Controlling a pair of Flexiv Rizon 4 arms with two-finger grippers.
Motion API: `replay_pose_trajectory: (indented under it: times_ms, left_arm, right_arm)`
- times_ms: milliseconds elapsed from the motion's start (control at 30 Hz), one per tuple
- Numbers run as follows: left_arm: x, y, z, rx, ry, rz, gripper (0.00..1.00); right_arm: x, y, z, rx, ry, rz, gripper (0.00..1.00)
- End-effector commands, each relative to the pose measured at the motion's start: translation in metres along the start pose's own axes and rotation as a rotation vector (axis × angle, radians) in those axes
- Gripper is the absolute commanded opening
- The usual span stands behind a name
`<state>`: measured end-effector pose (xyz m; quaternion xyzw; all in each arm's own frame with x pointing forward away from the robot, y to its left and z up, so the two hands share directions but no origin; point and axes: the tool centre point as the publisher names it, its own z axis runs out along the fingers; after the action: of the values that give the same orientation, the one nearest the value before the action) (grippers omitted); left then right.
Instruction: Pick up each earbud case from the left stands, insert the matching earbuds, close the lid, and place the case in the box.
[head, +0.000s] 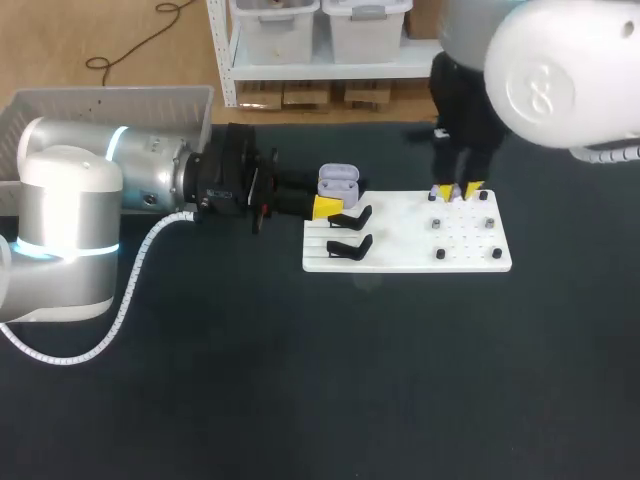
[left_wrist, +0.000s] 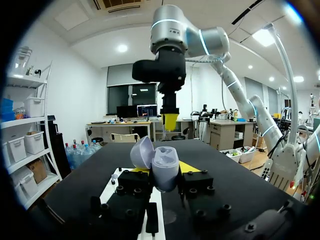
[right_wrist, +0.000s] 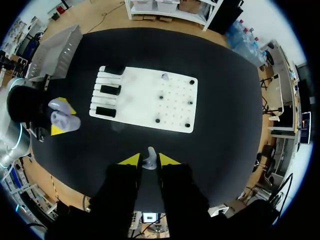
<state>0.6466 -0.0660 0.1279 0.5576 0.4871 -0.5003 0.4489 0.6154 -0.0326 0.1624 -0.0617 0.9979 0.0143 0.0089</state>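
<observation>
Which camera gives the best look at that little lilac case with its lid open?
The left wrist view: the case sits close up, lid open. The head and right wrist views show it only small, from above.

- Joint cap of the right arm, far right of the scene: we record one raised looped emblem, pale on the pale housing. We can make out no letters or digits in it.
- All other surfaces on the table, in all three views: we find no text, label, number or sign that can be read.
</observation>
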Motion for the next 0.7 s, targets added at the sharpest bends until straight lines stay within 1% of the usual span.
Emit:
replay_pose_trajectory:
  times_ms: [33,500,533,567,633,667,700]
  left_arm:
    - [0.001,0.001,0.000,0.001,-0.001,0.000,0.00]
    - [0.001,0.001,0.000,0.001,-0.001,0.000,0.00]
    - [0.001,0.001,0.000,0.001,-0.001,0.000,0.00]
    - [0.001,0.001,0.000,0.001,-0.001,0.000,0.00]
    - [0.001,0.001,0.000,0.001,-0.001,0.000,0.00]
    - [0.001,0.001,0.000,0.001,-0.001,0.000,0.00]
    - [0.001,0.001,0.000,0.001,-0.001,0.000,0.00]
  right_arm:
    - [0.004,0.013,-0.010,-0.014,-0.013,0.012,0.00]
    - [0.004,0.013,-0.010,-0.014,-0.013,0.012,0.00]
    - [0.000,0.016,-0.011,0.005,-0.019,0.025,0.00]
    - [-0.003,0.021,-0.014,0.006,-0.019,0.043,0.00]
    - [-0.012,0.028,-0.018,-0.008,0.015,0.113,0.00]
    - [-0.014,0.030,-0.019,0.003,0.018,0.126,0.00]
    - [-0.017,0.033,-0.020,0.004,0.026,0.165,0.00]
